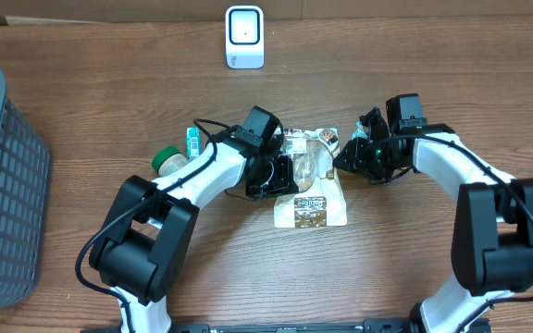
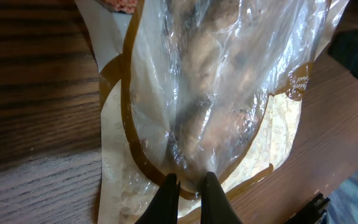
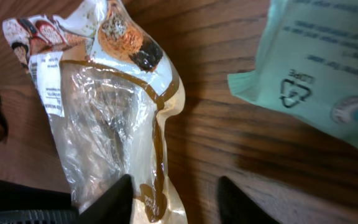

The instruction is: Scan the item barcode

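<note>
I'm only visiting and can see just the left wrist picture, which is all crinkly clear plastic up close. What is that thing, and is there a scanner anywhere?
Observer: From above it's a snack bag with a printed front, lying flat on the wooden table.
Operator: And the scanner?
Observer: A small white scanner stands at the table's far edge, well apart from the bag.
Operator: Is anything else holding the bag?
Observer: Yes, the left gripper is pinching its clear plastic. The right gripper is open, with its fingers spread at the bag's edge and nothing held between them.
</note>
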Robot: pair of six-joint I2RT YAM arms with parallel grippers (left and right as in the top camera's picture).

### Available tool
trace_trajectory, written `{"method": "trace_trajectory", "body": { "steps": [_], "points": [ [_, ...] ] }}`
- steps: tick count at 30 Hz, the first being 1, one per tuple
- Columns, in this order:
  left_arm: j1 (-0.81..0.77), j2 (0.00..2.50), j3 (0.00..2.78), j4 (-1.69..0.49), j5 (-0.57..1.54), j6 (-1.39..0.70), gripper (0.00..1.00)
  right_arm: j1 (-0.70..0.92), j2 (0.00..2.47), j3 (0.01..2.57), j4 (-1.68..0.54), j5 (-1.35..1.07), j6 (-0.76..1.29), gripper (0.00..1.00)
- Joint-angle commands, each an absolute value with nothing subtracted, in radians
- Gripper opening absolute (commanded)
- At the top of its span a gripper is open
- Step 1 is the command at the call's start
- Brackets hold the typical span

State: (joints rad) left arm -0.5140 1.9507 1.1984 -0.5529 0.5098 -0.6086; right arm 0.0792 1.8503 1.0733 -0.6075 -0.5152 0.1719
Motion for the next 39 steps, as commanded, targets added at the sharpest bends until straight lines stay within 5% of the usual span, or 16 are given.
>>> {"method": "trace_trajectory", "body": {
  "steps": [1,7,12,22,24,28,30,39],
  "points": [
    [-0.517,2.014,1.179,-0.572,0.369,-0.633,0.04,0.079,1.890,1.066,-0.592,-0.579,0.125,0.55],
    [-0.517,2.014,1.179,-0.572,0.366,-0.636,0.04,0.086,1.950,1.066,-0.588,-0.682,0.057,0.75],
    [-0.517,2.014,1.179,-0.572,0.366,-0.636,0.04,0.112,2.010,1.066,-0.561,-0.736,0.047,0.73],
    [-0.517,2.014,1.179,-0.572,0.367,-0.636,0.04,0.145,2.067,1.066,-0.550,-0.833,0.051,0.42],
    [-0.517,2.014,1.179,-0.572,0.367,-0.636,0.04,0.145,2.067,1.066,-0.550,-0.833,0.051,0.25],
    [-0.517,2.014,1.179,-0.572,0.367,-0.636,0.04,0.145,2.067,1.066,-0.541,-0.853,0.051,0.16],
    [-0.515,2.014,1.179,-0.572,0.367,-0.636,0.05,0.145,2.067,1.066,-0.532,-0.859,0.051,0.04],
    [-0.438,1.980,1.253,-0.671,0.380,-0.561,0.04,0.145,2.012,1.069,-0.526,-0.859,0.052,0.04]
  ]
}}
